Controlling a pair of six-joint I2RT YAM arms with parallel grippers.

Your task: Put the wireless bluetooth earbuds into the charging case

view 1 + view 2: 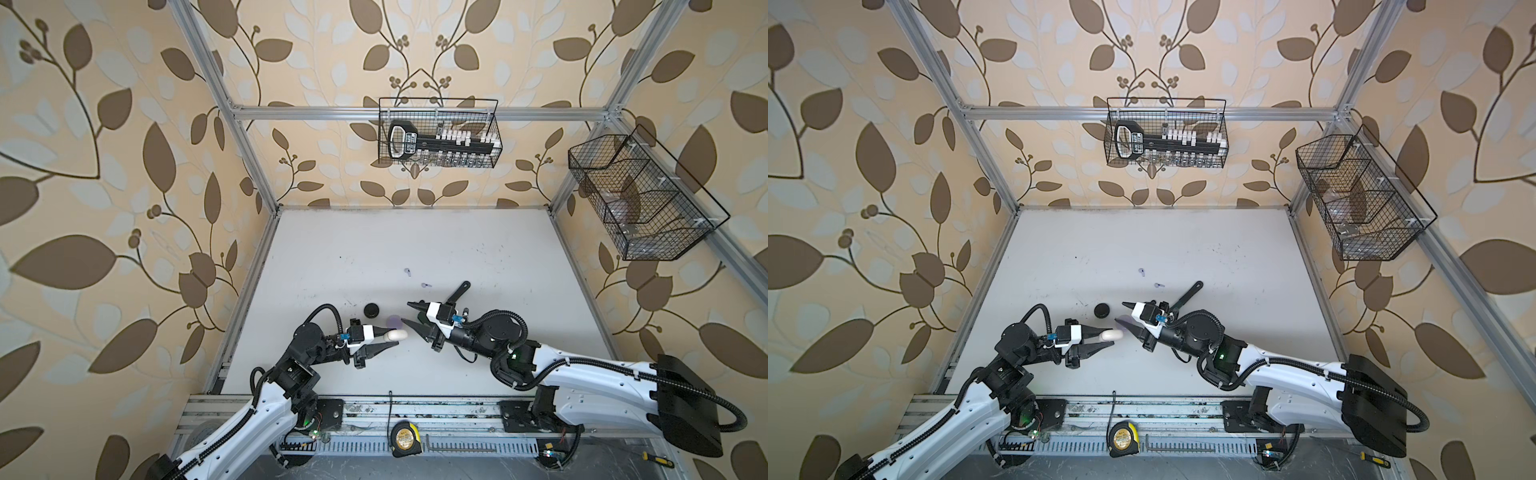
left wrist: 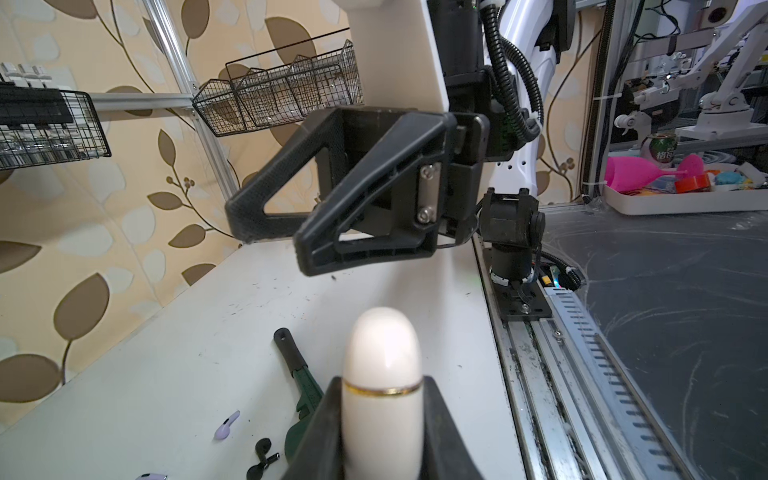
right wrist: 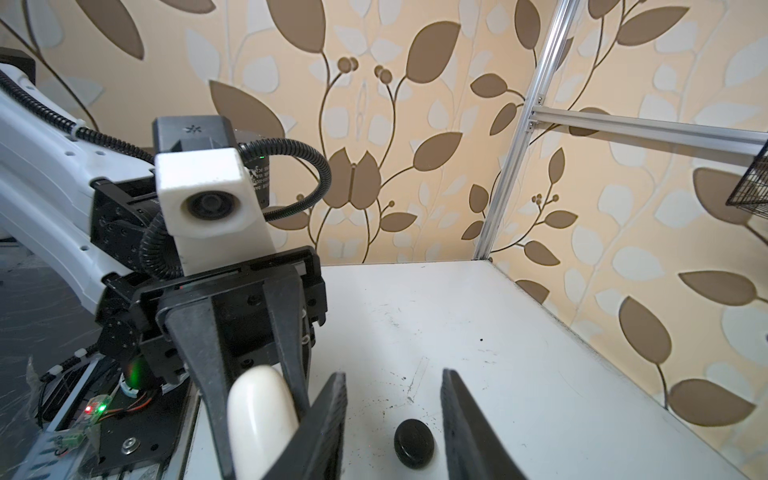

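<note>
My left gripper (image 1: 388,337) (image 2: 382,380) is shut on a closed white charging case (image 1: 395,336) (image 2: 382,345) with a gold seam, held above the table. My right gripper (image 1: 406,312) (image 3: 392,374) stands open just right of it, nothing between its fingers (image 2: 332,232). A black round case (image 1: 372,310) (image 3: 414,442) lies on the table behind the left gripper. A lilac case (image 1: 392,321) lies under the right fingertips. Two lilac earbuds (image 1: 407,272) (image 1: 424,285) lie farther back. In the left wrist view, one lilac earbud (image 2: 226,426) and two black earbuds (image 2: 262,455) lie beside the wrench.
A dark green wrench (image 1: 457,293) (image 2: 299,386) lies behind the right wrist. Two wire baskets (image 1: 438,133) (image 1: 640,199) hang on the back and right walls. A tape measure (image 1: 402,442) and a hex key (image 1: 432,448) rest on the front rail.
</note>
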